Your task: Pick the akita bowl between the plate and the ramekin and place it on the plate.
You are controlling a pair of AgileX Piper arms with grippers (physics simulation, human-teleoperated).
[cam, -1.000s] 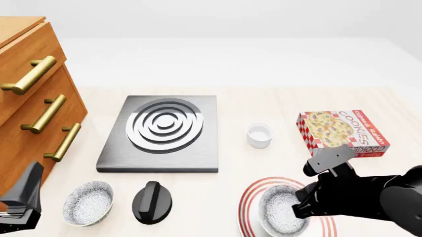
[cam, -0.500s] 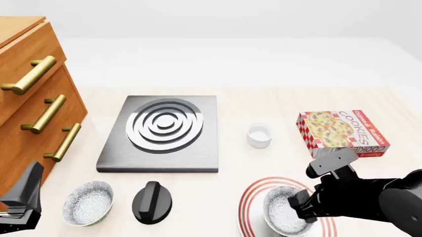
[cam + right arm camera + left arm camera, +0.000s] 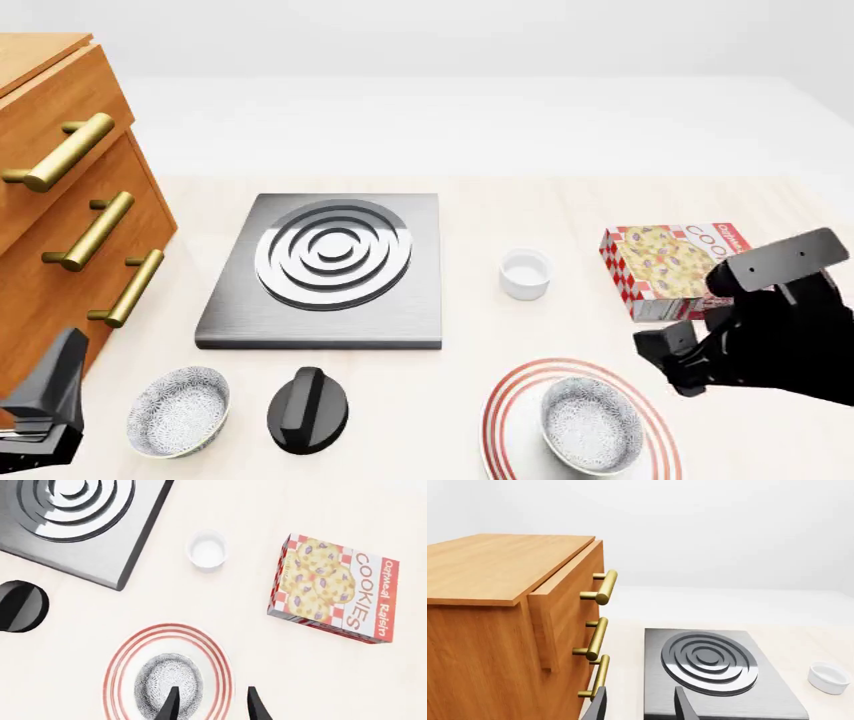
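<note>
The akita bowl (image 3: 591,425) sits upright on the red-ringed plate (image 3: 513,398), speckled inside showing; the right wrist view shows the bowl (image 3: 167,682) on the plate (image 3: 119,661) too. My right gripper (image 3: 674,365) hangs open above and right of the plate, holding nothing, and its fingers (image 3: 172,706) frame the plate's edge. The white ramekin (image 3: 526,274) stands behind the plate. A twin speckled bowl (image 3: 178,410) rests front left. My left gripper (image 3: 40,420) stays at the front-left corner, open and empty (image 3: 640,707).
A stove burner plate (image 3: 327,265) lies mid-table with a black knob (image 3: 310,408) in front of it. A wooden drawer cabinet (image 3: 67,220) with brass handles stands at the left. A cookie box (image 3: 674,262) lies at the right, partly behind my right arm.
My right gripper let go of the akita bowl, then lifted and drew back to the right. The bowl stays on the plate. The left arm has not moved.
</note>
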